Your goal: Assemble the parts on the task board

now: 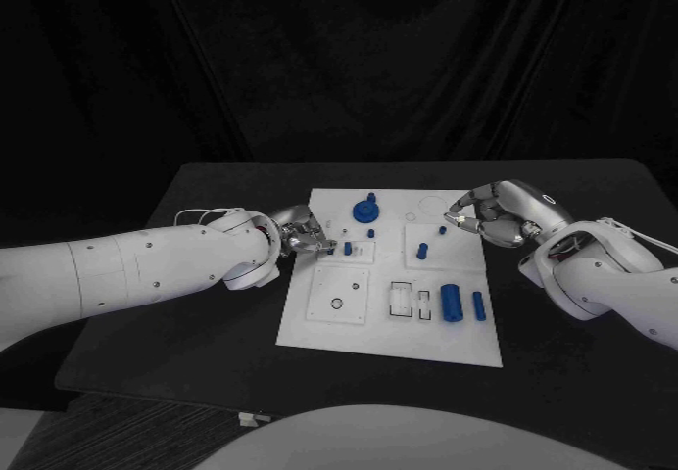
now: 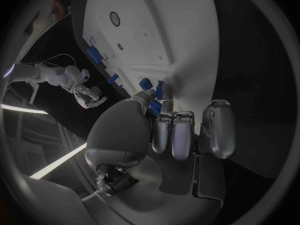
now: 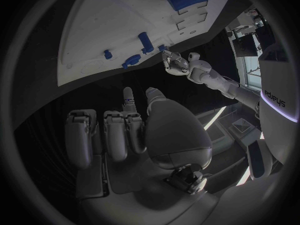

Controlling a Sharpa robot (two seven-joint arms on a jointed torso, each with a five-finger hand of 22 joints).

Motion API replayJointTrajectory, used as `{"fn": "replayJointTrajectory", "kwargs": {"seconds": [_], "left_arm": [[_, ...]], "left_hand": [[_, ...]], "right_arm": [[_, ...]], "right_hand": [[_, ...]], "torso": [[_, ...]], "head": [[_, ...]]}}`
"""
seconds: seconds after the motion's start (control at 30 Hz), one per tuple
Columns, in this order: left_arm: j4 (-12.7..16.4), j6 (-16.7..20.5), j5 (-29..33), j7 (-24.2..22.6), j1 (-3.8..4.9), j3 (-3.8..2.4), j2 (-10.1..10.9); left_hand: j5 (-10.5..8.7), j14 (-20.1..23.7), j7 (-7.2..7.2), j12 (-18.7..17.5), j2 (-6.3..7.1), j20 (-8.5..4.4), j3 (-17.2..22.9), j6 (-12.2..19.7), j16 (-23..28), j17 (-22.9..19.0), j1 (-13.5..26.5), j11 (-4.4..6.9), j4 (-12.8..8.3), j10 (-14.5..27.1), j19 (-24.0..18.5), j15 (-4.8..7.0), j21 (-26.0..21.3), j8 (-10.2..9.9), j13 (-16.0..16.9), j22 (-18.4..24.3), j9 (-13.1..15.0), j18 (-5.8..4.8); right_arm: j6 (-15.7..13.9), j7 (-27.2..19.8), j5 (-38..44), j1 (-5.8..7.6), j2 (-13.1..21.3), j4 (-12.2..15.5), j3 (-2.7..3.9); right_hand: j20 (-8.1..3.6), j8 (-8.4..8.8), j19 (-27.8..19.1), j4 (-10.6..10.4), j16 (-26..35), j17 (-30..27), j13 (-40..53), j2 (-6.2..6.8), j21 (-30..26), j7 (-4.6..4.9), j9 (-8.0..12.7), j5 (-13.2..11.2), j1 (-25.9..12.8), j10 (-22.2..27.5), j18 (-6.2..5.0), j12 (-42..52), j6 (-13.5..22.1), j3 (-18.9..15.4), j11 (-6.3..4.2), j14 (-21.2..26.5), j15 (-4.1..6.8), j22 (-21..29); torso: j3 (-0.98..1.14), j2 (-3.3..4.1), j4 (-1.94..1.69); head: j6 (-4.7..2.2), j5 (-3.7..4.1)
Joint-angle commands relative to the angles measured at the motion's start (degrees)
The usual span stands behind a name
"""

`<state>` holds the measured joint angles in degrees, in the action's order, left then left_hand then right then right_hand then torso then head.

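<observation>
The white task board (image 1: pixel 322 323) lies mid-table. On it are a round blue knob (image 1: pixel 366 209), a small blue peg (image 1: pixel 370 234), a longer peg (image 1: pixel 422 252), a thick blue cylinder (image 1: pixel 451 302) and a thinner one (image 1: pixel 478 305). My left hand (image 1: pixel 301 238) hovers over the board's left edge. Its thumb (image 2: pixel 145 101) and one finger pinch a small blue part (image 1: pixel 348 248) (image 2: pixel 155 107), and its other fingers are curled in. My right hand (image 1: pixel 488 211) hovers at the board's upper right edge, fingers (image 3: pixel 115 135) curled and holding nothing, beside a small blue piece (image 1: pixel 441 231).
The board (image 2: pixel 156 30) has a round hole (image 1: pixel 336 303) (image 2: pixel 114 18) and rectangular slots (image 1: pixel 406 298) near its front. The black table (image 1: pixel 184 323) extends on both sides of the board, and a dark curtain hangs behind it.
</observation>
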<state>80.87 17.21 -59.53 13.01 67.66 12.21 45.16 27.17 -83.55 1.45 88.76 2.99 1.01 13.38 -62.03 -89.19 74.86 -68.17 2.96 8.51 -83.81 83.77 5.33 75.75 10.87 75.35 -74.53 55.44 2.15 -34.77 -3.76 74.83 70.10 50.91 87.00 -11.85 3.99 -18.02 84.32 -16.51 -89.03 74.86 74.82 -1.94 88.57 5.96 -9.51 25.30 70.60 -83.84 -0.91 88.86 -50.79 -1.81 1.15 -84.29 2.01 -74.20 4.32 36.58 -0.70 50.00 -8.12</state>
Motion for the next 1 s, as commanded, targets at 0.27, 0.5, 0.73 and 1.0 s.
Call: {"fn": "replayJointTrajectory", "kwargs": {"seconds": [0.27,0.5,0.73,1.0], "left_arm": [[2.27,1.64,-0.11,-0.96,0.01,-0.04,1.49],[3.77,0.05,-0.11,0.99,1.68,-0.06,2.65],[4.36,-1.46,-0.12,2.78,3.1,-0.06,3.06],[3.53,-7.67,-4.79,6.94,3.47,-0.06,2.16]], "left_hand": [[2.97,-6.3,-0.76,1.24,0.61,-0.55,3.52,-0.69,-0.37,14.65,-2.01,0.41,-2.14,-6.19,1.19,0.8,0.44,0.19,14.65,-11.72,-0.03,0.69],[3.11,-6.29,-0.8,1.24,0.75,-0.58,3.77,-0.78,-0.33,14.61,-2.01,0.44,-2.28,-6.19,1.19,0.83,0.42,0.27,14.65,-11.72,0.02,0.7],[3.0,-6.26,-0.8,1.24,0.85,-0.61,4.01,-0.71,-0.26,14.53,-2.05,0.45,-2.42,-6.19,1.23,0.85,0.49,0.25,14.65,-11.73,0.03,0.69],[0.95,-6.25,-0.68,1.24,0.95,-0.61,4.66,-0.58,-0.2,14.46,-1.0,0.36,-2.06,-6.19,1.23,0.79,0.4,0.2,14.65,-11.7,0.04,0.69]], "right_arm": [[-0.48,0.95,0.32,-0.15,0.0,-0.05,0.04],[-0.42,1.0,0.32,-0.18,-0.15,-0.17,0.04],[-0.38,1.04,0.32,-0.2,-0.2,-0.24,0.04],[-0.34,1.08,0.32,-0.23,-0.23,-0.27,0.04]], "right_hand": [[-0.11,0.53,5.11,0.4,-0.97,15.14,15.18,-0.31,0.48,0.02,-0.89,1.16,0.83,-6.16,0.61,1.14,-0.15,1.07,0.26,-5.71,0.41,-15.41],[-0.11,0.53,5.11,0.4,-0.97,15.14,15.18,-0.31,0.48,0.02,-0.89,1.16,0.83,-6.16,0.61,1.14,-0.15,1.07,0.26,-5.71,0.41,-15.41],[-0.11,0.53,5.11,0.4,-0.97,15.14,15.18,-0.31,0.48,0.02,-0.89,1.16,0.83,-6.16,0.61,1.14,-0.15,1.07,0.26,-5.71,0.41,-15.41],[-0.11,0.53,5.11,0.4,-0.97,15.14,15.18,-0.31,0.48,0.02,-0.89,1.16,0.83,-6.16,0.61,1.14,-0.15,1.07,0.26,-5.71,0.41,-15.41]], "torso": [[0.0,-0.01,-0.01],[-0.02,0.01,-0.04],[-0.01,-0.15,-0.02],[0.06,-0.11,0.01]], "head": [[0.0,0.08],[0.0,0.1],[0.0,0.07],[0.0,0.04]]}}
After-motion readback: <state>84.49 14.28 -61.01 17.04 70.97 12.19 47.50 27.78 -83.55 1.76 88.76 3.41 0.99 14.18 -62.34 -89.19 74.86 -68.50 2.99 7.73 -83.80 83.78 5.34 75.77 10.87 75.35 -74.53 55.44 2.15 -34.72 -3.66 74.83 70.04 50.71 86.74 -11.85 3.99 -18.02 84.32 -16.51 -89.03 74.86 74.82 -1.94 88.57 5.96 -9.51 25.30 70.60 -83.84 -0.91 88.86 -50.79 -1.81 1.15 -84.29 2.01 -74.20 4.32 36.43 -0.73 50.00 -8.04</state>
